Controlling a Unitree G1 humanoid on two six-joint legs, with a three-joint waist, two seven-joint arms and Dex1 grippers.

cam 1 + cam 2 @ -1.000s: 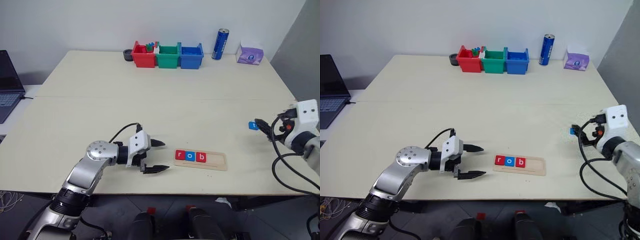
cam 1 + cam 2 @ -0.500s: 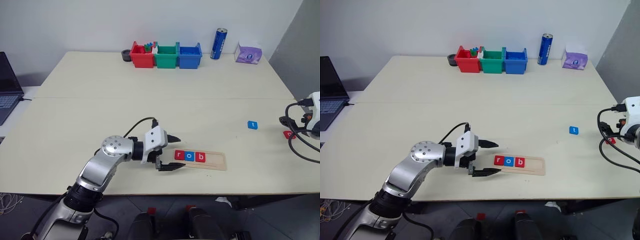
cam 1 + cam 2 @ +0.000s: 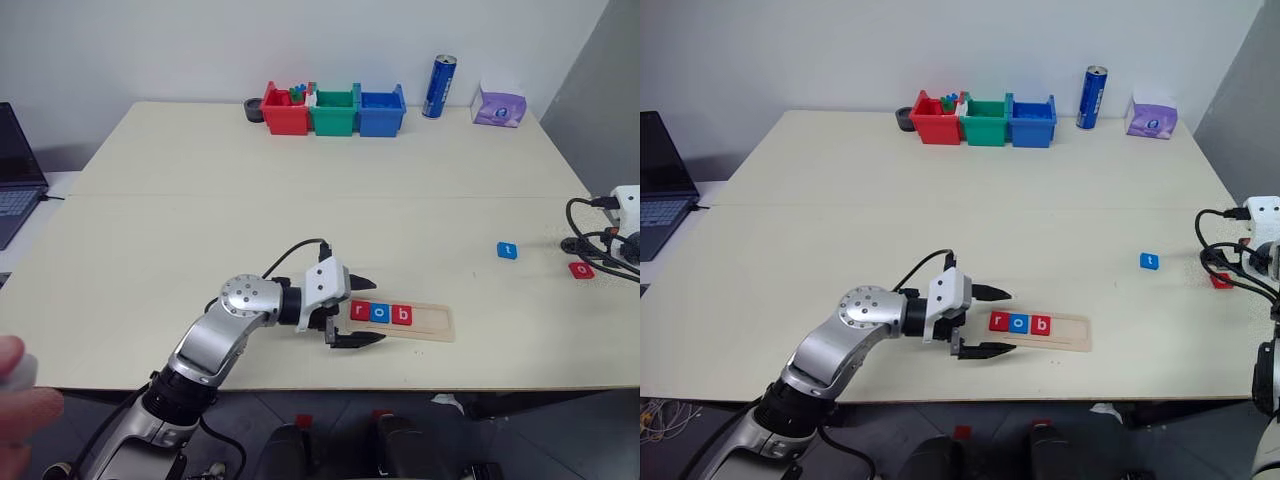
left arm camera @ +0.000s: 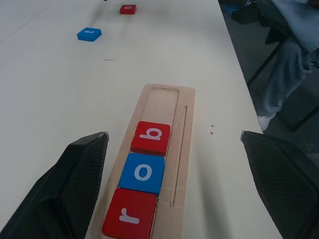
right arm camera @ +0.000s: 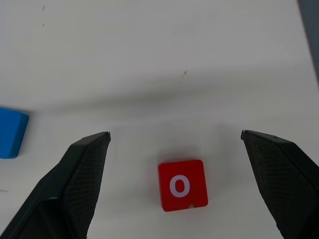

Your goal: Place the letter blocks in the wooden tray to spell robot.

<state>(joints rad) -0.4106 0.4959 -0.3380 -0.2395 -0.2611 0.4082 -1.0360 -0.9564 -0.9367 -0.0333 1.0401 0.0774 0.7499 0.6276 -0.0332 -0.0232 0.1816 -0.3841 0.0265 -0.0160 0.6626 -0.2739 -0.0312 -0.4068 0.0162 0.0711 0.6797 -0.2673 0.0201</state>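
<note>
right pincer [image 5: 174, 137] spread, empty, above red o tile [image 5: 182, 185] at table's right edge | blue t tile [image 3: 507, 250] just left of it | my left pincer [image 3: 358, 312] spread at wooden tray [image 3: 435, 322]'s left end | tray holds r, o, b; two slots left | since earlier: left pincer moved right to tray, right swung out to o

You're seeing red [image 3: 285, 111], green [image 3: 335, 111] and blue [image 3: 382, 111] bins sitting touching along the table's [image 3: 200, 220] far edge, can [image 3: 438, 88] and tissue pack [image 3: 498, 106] standing beside them, laptop [image 3: 17, 165] lying far left.
</note>
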